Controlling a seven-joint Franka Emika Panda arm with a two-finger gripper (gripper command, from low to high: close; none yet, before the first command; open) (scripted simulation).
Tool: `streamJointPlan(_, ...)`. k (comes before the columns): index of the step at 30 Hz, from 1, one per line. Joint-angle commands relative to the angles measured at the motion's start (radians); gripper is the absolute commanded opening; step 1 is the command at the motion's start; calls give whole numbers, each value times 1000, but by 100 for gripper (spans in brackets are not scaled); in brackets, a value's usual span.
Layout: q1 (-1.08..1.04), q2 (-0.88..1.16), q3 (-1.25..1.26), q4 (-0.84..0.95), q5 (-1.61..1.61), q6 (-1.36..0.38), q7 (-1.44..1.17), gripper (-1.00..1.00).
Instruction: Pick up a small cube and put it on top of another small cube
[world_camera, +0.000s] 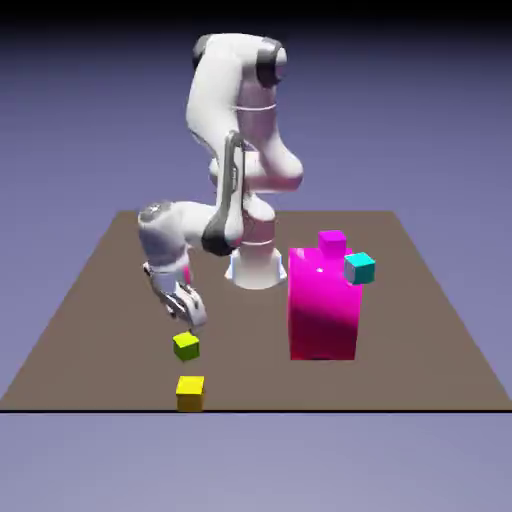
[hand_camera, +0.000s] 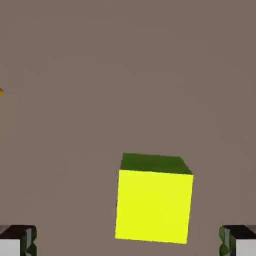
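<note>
The fingers (hand_camera: 128, 242) stand wide apart, one tip at each bottom corner of the hand view, gripping nothing. Between them, but nearer the right tip, the olive cube (hand_camera: 153, 205) sits on the bare brown table (hand_camera: 125, 75) — its lit top face bright yellow-green, one side face darker green. Neither tip touches it.

In the exterior view the fingers (world_camera: 190, 318) hang just above and slightly behind the olive cube (world_camera: 186, 346), pointing down at a slant. Taking that cube as the landmark: a brighter yellow cube (world_camera: 190, 392) lies just in front of it, close to the table's (world_camera: 90, 320) near edge. Well off toward the exterior view's right stands a large magenta block (world_camera: 322, 305). Behind the top of that block a small magenta cube (world_camera: 332, 241) shows; whether it rests on the block cannot be told. The cyan cube (world_camera: 359, 268) sits at the block's upper right corner, farther from the olive cube than anything else.

No face of any cube or block carries writing, a label or a brand mark — all are plain colour.
</note>
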Motion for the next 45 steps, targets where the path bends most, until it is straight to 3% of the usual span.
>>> streamJointPlan(1,-11,36,20,5,34,29,-25,0)
streamJointPlan(6,-61,206,114,26,191,165,-141,0)
streamJointPlan(7,-61,206,114,26,191,165,-141,-100)
streamJointPlan(14,6,-6,7,5,-5,-9,-13,-100)
streamJointPlan(37,471,-409,528,351,-346,-713,-1014,-100)
streamJointPlan(39,476,-413,533,354,-350,-721,-1024,-100)
streamJointPlan(44,471,-367,532,216,-366,-539,-1007,-100)
streamJointPlan(45,471,-367,532,216,-366,-539,-1007,100)
